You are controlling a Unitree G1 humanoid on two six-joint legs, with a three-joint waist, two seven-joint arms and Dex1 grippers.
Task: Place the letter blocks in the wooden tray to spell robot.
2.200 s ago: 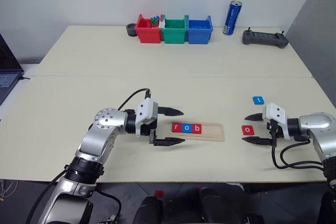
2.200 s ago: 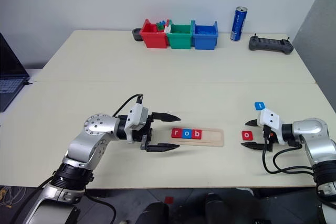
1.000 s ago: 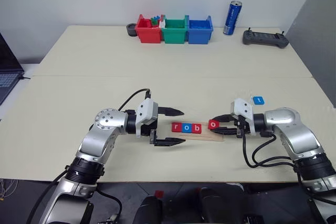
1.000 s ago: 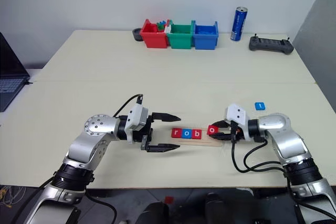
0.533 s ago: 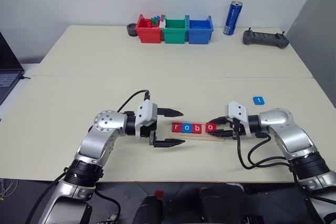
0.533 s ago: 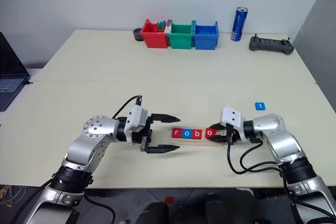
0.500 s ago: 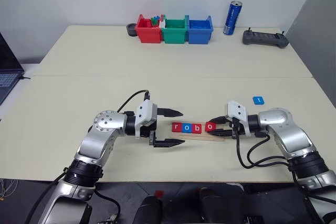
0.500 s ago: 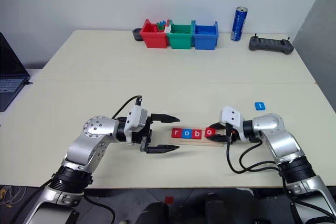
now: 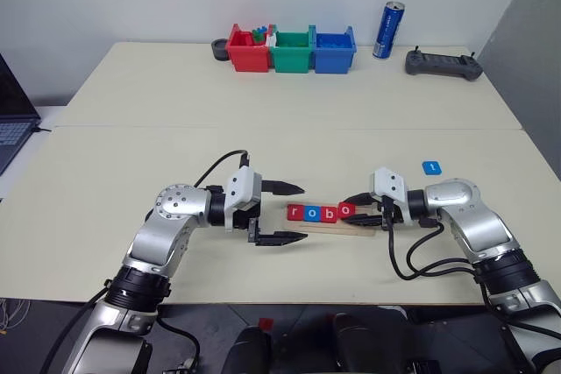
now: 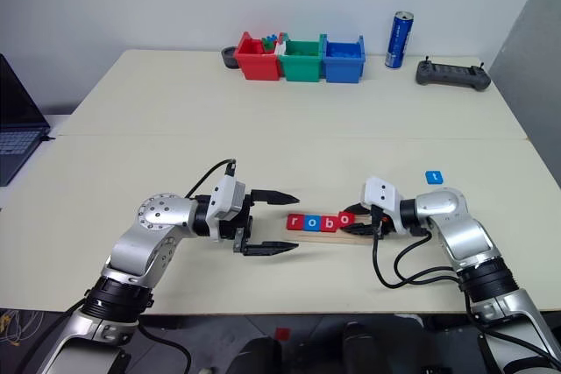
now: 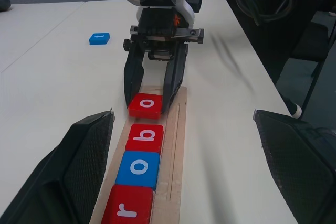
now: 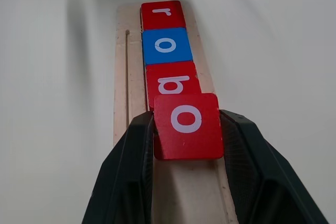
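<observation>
**Second "o" at the tray, right gripper clamped on it**

Right gripper (image 9: pixel 358 208) has its two black fingers pinched on the sides of the red "o" block (image 12: pixel 186 125). In the right wrist view the block sits over the wooden tray (image 9: pixel 361 227), its far edge overlapping the end of the red "b" block (image 12: pixel 170 78). Looks slightly tilted, far edge riding on the "b"; can't tell whether it is fully seated

Wooden tray lies on the front part of the table (image 9: pixel 263 94), between the two arms. In it, from the robot's left: red "r" block (image 9: pixel 294 212), blue "o" block (image 9: pixel 310 213), red "b", touching one another in a row. The held "o" comes right after the "b". The tray's right end is bare wood

Blue "t" block (image 9: pixel 430 167) lies flat on the table, behind the right arm, well apart from the tray

Left gripper (image 9: pixel 288 213) hovers just off the tray's left end, fingers spread wide, holding nothing, pointing along the row toward the right gripper

At the table's back edge: red bin (image 9: pixel 247 50), green bin (image 9: pixel 291 52), blue bin (image 9: pixel 334 50) side by side, small coloured pieces in the red one. A blue can (image 9: pixel 388 30) stands upright to their right, then a dark controller (image 9: pixel 442 64) near the far right corner
</observation>
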